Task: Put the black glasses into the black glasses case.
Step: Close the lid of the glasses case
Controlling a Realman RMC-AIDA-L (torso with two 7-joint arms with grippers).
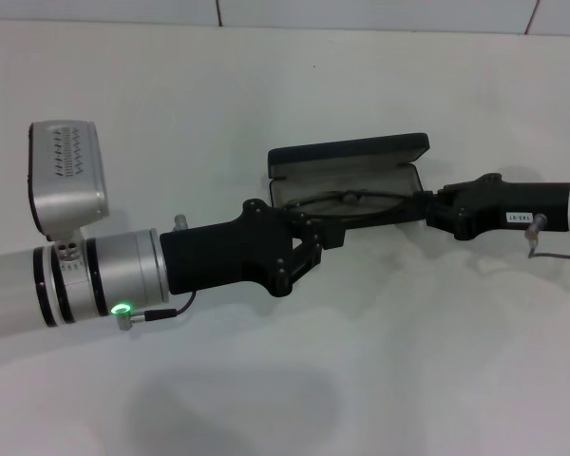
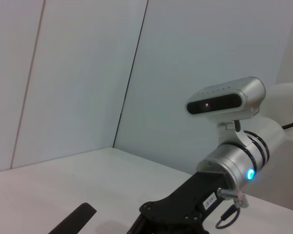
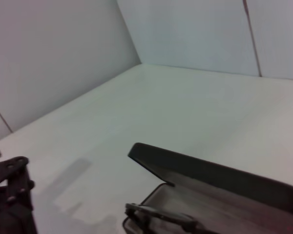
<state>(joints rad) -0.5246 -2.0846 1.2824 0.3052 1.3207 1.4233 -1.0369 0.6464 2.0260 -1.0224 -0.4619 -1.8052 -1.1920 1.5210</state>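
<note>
The black glasses case (image 1: 348, 154) lies open at the table's middle, with its lid raised toward the back. The black glasses (image 1: 353, 204) are held over its grey-lined tray by my right gripper. My left gripper (image 1: 334, 234) reaches in from the left and sits at the case's front left edge, by the glasses. My right gripper (image 1: 420, 205) comes in from the right and is at the case's right end. The right wrist view shows the raised lid (image 3: 215, 170), the glasses (image 3: 161, 215) held over the tray and the left gripper (image 3: 10, 195) beyond. The left wrist view shows the lid's edge (image 2: 74, 220).
The white table (image 1: 285, 85) stretches out all round the case, with a white wall (image 1: 361, 11) at its back. The right arm's wrist camera (image 2: 224, 100) shows in the left wrist view. Both forearms lie low over the table.
</note>
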